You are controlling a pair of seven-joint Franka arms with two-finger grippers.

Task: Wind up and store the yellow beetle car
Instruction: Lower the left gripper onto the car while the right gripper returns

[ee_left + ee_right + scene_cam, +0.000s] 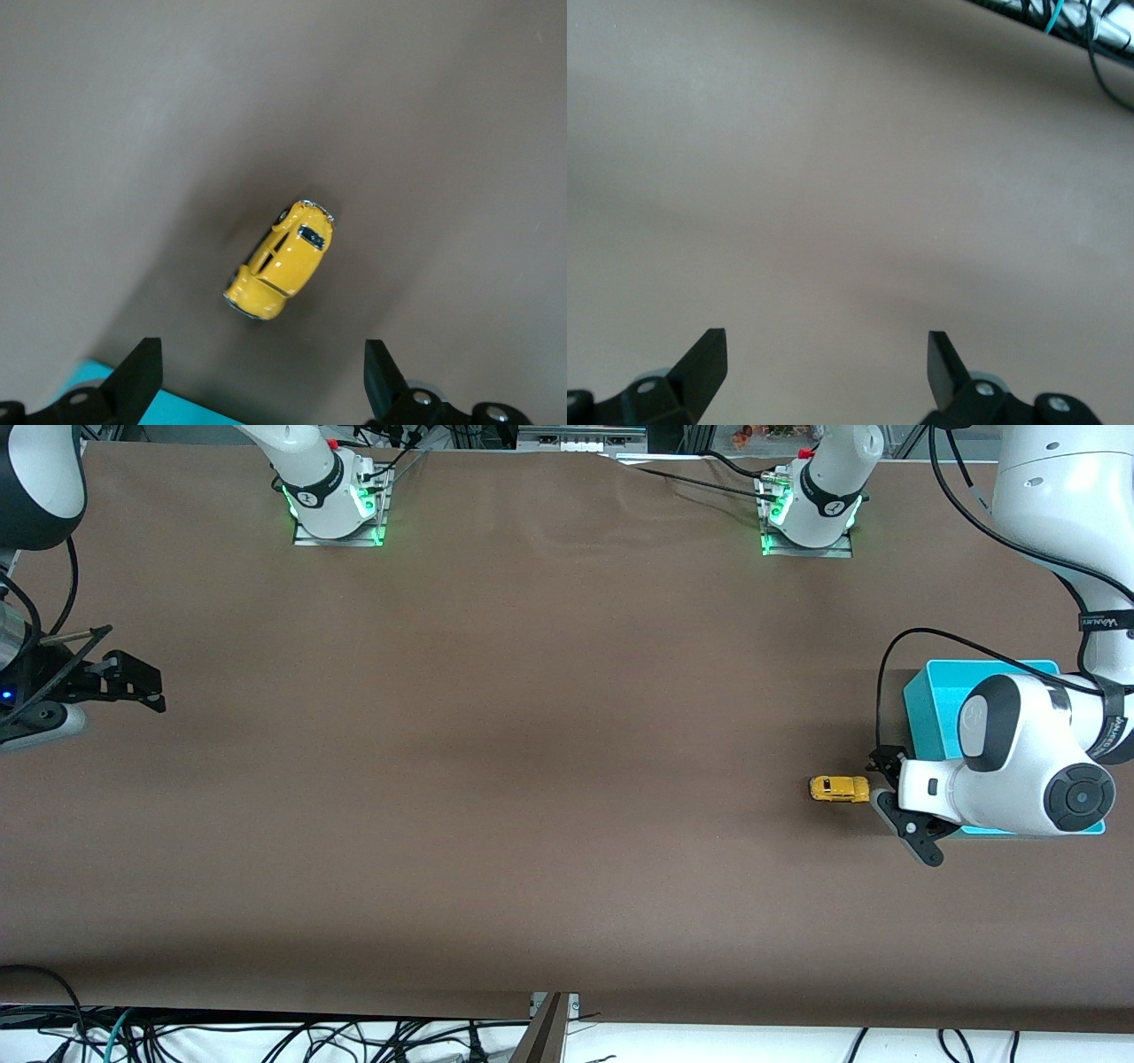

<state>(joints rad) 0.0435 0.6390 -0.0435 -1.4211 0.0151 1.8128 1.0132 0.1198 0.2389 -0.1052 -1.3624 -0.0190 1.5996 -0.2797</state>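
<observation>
The right gripper [146, 682] waits with its jaws spread over bare table [496, 779] at the right arm's end, well apart from the yellow beetle car [839, 788]. The car lies on the table toward the left arm's end. Its long axis runs along the table. Just beside it hangs the left gripper [899, 806], jaws spread, empty, clearly the nearer one, in front of a teal box [935, 691].
</observation>
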